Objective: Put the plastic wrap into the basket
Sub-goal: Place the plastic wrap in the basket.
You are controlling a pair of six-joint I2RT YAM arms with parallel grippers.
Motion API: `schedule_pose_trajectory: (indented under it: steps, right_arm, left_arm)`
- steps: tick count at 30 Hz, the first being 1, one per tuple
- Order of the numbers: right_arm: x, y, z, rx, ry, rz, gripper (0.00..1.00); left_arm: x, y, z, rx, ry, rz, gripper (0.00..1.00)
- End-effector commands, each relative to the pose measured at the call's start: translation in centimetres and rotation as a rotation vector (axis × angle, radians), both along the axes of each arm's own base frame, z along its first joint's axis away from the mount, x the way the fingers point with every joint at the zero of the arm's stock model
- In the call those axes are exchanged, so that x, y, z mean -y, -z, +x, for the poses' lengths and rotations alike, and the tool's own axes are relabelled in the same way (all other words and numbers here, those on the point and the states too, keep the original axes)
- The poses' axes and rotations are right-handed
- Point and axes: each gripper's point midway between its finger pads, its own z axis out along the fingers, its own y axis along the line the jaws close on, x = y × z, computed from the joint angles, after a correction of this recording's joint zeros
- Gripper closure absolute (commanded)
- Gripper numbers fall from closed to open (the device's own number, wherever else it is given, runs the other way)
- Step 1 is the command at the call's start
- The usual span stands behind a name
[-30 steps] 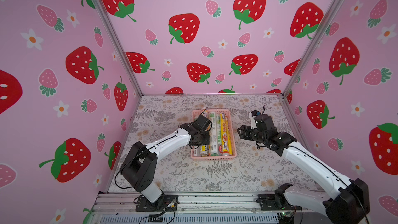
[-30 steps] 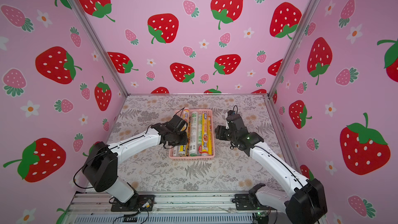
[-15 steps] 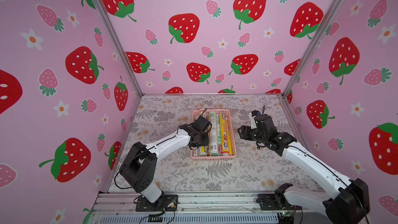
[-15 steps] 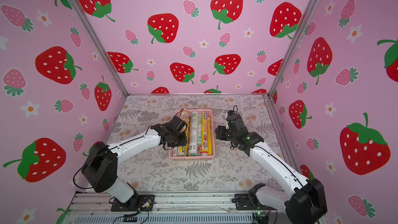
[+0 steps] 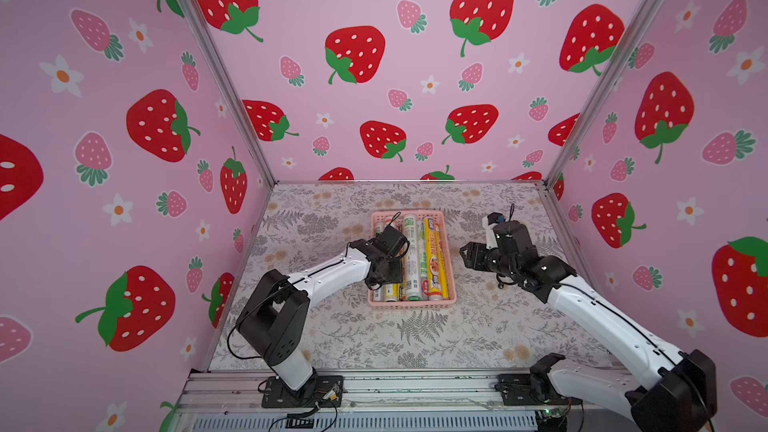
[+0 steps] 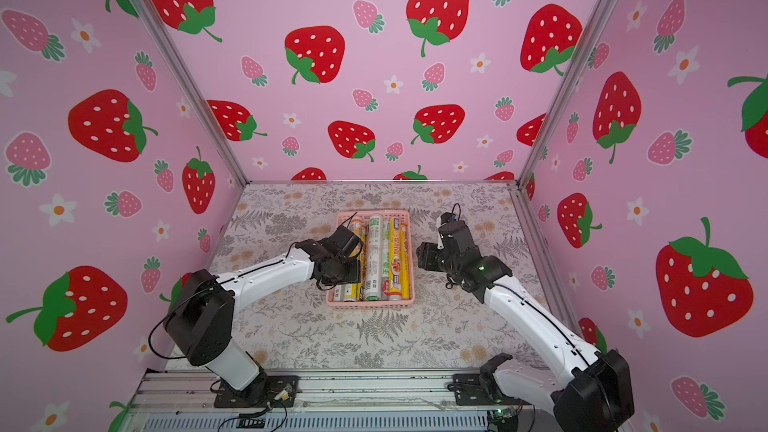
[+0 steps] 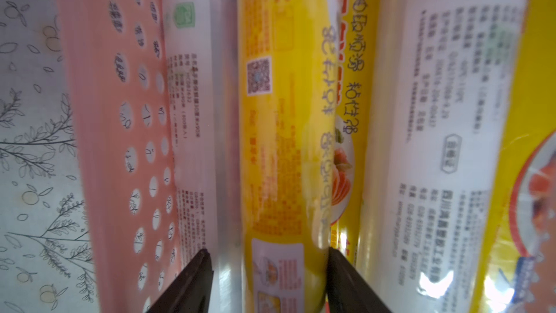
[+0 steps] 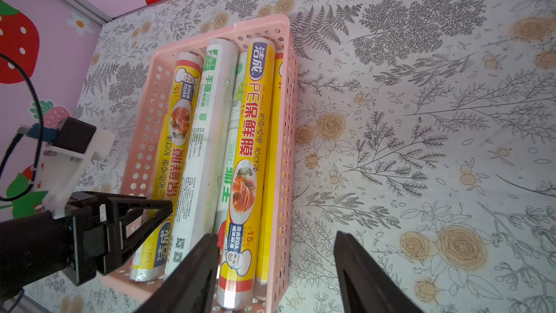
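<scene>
- L gripper (image 7: 267, 254): part open, straddles yellow roll (image 7: 285, 146) lying in basket (image 7: 99, 146), no grip.
- R gripper (image 8: 275, 236): part open, empty, beside basket.
- Risk: L finger snags roll on lift, drags it out.

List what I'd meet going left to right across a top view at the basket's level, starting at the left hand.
left hand → white roll with green label → yellow roll → basket's right wall → right hand. Rolls hidden under the left hand or tucked beneath others are left out.
</scene>
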Motion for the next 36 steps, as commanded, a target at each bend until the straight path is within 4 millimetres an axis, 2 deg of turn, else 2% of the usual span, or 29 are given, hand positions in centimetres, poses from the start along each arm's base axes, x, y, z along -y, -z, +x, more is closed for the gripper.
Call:
schedule_pose_trajectory:
  steps: [1,4,7,10,14,15,16,18,20,21,26,29,31,36]
  right_arm:
    - [0.4,-0.3,-0.2,0.016,0.003,-0.019,0.33]
    - [0.4,-0.5,-0.2,0.025,-0.009,-0.023,0.33]
    - [0.5,-1.2,-0.1,0.053,-0.015,-0.031,0.32]
    - [1.2,-1.6,0.1,0.074,0.015,-0.055,0.26]
    - [2.3,-1.9,0.2,0.099,0.064,-0.077,0.18]
    - [2.9,-1.9,0.2,0.109,0.089,-0.091,0.12]
    - [3.4,-1.8,0.3,0.116,0.110,-0.107,0.00]
    - [4.9,-1.7,0.3,0.136,0.168,-0.155,0.00]
    - [6.7,-1.7,0.3,0.156,0.239,-0.209,0.00]
    - [8.0,-1.8,0.2,0.161,0.295,-0.234,0.00]
    - [12.7,-1.6,-0.1,0.165,0.463,-0.293,0.00]
    - [14.5,-0.9,-0.3,0.145,0.497,-0.295,0.00]
    - [15.3,-0.2,-0.3,0.131,0.507,-0.316,0.00]
    - [16.7,1.9,0.4,0.100,0.533,-0.391,0.00]
  left_arm:
    - [0.4,-2.1,0.7,0.050,0.028,-0.001,0.31]
    - [0.3,-3.5,1.1,0.092,0.036,-0.002,0.29]
    - [-0.5,-5.9,1.9,0.191,0.017,0.008,0.28]
    - [-2.7,-8.3,2.6,0.308,-0.052,0.054,0.27]
    - [-5.2,-10.4,2.8,0.437,-0.102,0.117,0.24]
    - [-5.9,-10.8,2.9,0.466,-0.114,0.139,0.22]
    - [-6.4,-11.1,3.0,0.488,-0.123,0.157,0.21]
    - [-7.9,-12.0,3.1,0.542,-0.149,0.212,0.19]
    - [-9.5,-12.8,3.1,0.587,-0.198,0.260,0.13]
    - [-10.7,-13.2,3.0,0.609,-0.243,0.290,0.00]
    - [-16.0,-14.4,2.9,0.682,-0.404,0.399,0.00]
    - [-19.3,-15.2,2.3,0.767,-0.506,0.481,0.00]
    - [-20.5,-15.1,2.4,0.809,-0.508,0.512,0.00]
    - [-22.7,-12.8,3.1,0.811,-0.489,0.522,0.00]
